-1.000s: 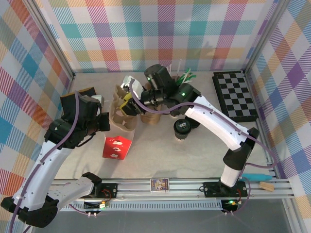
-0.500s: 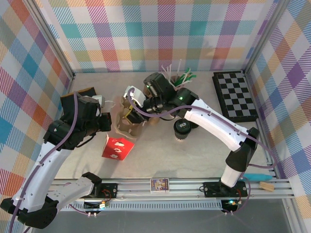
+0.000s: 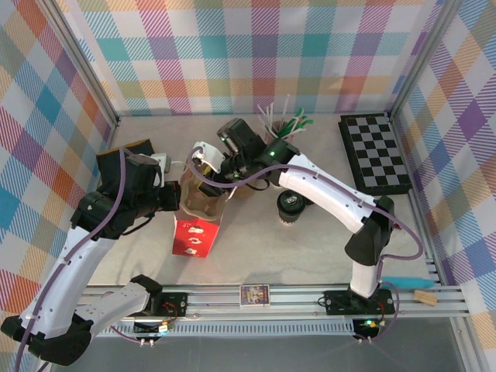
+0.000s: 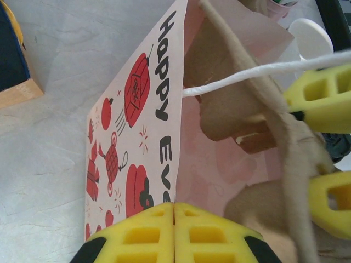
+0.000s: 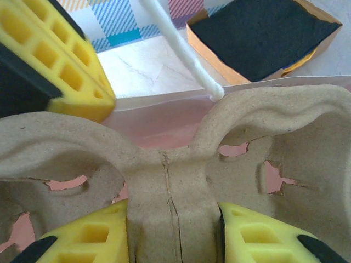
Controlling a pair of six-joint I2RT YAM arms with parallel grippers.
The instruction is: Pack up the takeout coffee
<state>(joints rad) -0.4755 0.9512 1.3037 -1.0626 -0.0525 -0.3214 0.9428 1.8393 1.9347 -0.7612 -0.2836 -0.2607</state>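
**Checker:** Moved since a second ago?

**Clerk:** Item 1, takeout coffee (image 3: pixel 291 205): not moved. It stands upright and lidded on the bench (image 3: pixel 256 260), near the bag on its right, apart from both tools. Item 2, red paper bag (image 3: pixel 194 236): already upright, only shifted and turned a little. Item 3, pulp carrier (image 3: pixel 203 195): lowered, now at the bag's mouth.

**Checker:** Tools?

**Clerk:** Left tool (image 4: pixel 174 219): closed, pinching the bag's wall at the rim. Right tool (image 5: pixel 173 230): clamped on the carrier's centre ridge, with the bag's pink inside showing through the carrier's holes.

**Checker:** Progress?

**Clerk:** Judged about midway. Bag stood and held open: done. Carrier going in: under way, and I cannot tell if it is seated. Outstanding: the coffee itself, untouched and yet to go into the bag.
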